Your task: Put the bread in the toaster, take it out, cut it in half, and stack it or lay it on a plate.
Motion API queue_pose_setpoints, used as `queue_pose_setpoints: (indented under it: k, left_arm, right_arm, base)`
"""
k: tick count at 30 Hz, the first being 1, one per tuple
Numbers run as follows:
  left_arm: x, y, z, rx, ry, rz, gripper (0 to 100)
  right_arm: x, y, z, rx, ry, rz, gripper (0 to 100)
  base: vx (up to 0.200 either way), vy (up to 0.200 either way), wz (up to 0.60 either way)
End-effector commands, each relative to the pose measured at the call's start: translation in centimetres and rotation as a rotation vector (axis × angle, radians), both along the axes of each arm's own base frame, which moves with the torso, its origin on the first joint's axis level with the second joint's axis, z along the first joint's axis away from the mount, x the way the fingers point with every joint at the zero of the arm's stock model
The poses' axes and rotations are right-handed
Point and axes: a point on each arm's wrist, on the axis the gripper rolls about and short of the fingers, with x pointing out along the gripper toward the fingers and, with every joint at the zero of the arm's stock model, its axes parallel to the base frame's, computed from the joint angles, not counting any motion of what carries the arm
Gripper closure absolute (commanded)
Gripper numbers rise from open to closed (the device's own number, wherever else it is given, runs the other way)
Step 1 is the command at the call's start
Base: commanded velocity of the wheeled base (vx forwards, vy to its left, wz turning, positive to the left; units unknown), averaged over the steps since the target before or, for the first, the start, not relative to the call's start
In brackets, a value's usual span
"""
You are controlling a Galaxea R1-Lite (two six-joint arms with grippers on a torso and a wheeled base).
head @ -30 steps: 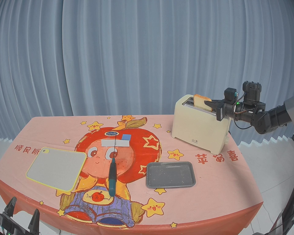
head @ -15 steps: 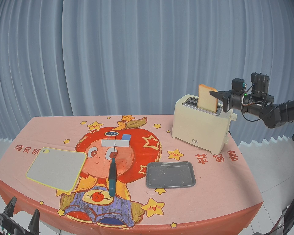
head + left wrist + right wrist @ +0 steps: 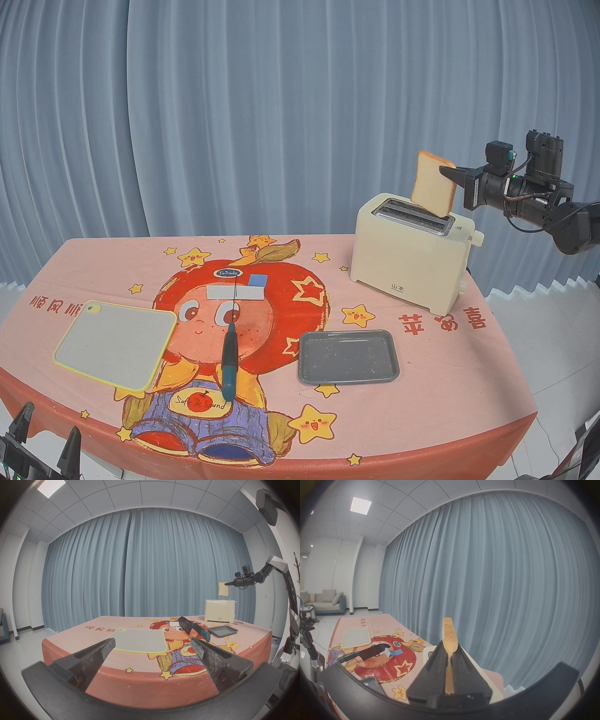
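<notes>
Wide apart and holding nothing, the left gripper (image 3: 152, 643) is hanging just off the near left corner of the table (image 3: 437, 387), apart from it. On the table's pink cartoon cloth, a knife (image 3: 229, 359) with a teal handle is lying closest to the near edge, about midway along it, with its dark blade pointing toward the far edge. A pale cutting board (image 3: 115, 345) with a yellow rim is lying flat by the left edge, well apart from the knife. A grey rectangular plate (image 3: 348, 379) is sitting to the right of the knife, a little farther from the near edge.

Farther back, a cream toaster (image 3: 406, 262) is standing at the far right corner with its two slots facing up. Above it, a slice of bread (image 3: 432, 184) is hanging upright and slightly tilted, its lower corner over the slots. In the left wrist view the slice is showing clear of the toaster's top.

The right gripper (image 3: 449, 647) is pointing level at the slice from beyond the table's right edge, and its two fingers are pressing together on the slice's side, pinching it between them. In the right wrist view the slice is standing edge-on, rising from between the fingers. Behind everything, a blue-grey curtain (image 3: 281, 112) is hanging in folds.
</notes>
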Motion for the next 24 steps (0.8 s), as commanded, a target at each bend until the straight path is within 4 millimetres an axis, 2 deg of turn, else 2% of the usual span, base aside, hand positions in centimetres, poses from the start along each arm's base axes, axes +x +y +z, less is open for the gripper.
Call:
queue_pose_setpoints:
  k: [1, 5, 8, 16, 19, 24]
  left_arm:
    - [0.1, 0.0, -0.5, 0.0, 0.017, 0.0, 0]
    - [0.1, 0.0, -0.5, 0.0, 0.017, 0.0, 0]
    - [0.1, 0.0, -0.5, 0.0, 0.017, 0.0, 0]
    - [0.1, 0.0, -0.5, 0.0, 0.017, 0.0, 0]
    - [0.1, 0.0, -0.5, 0.0, 0.017, 0.0, 0]
    - [0.1, 0.0, -0.5, 0.0, 0.017, 0.0, 0]
  right_arm:
    - [-0.8, 0.6, 0.2, -0.005, -0.007, -0.032, 100]
    - [-1.9, 0.6, -0.3, -0.014, 0.016, -0.059, 100]
    - [-2.5, 0.5, 0.2, -0.01, 0.003, -0.059, 100]
    - [-4.2, 0.2, 0.2, -0.01, 0.014, -0.073, 100]
    - [-6.3, -0.1, 0.0, 0.018, 0.045, -0.073, 100]
    - [-7.3, 0.0, -0.1, 0.043, 0.063, -0.068, 100]
  base:
    - [0.0, 0.0, 0.0]
    - [0.0, 0.0, 0.0]
    - [0.0, 0.0, 0.0]
    - [0.0, 0.0, 0.0]
    - [0.0, 0.0, 0.0]
    - [0.0, 0.0, 0.0]
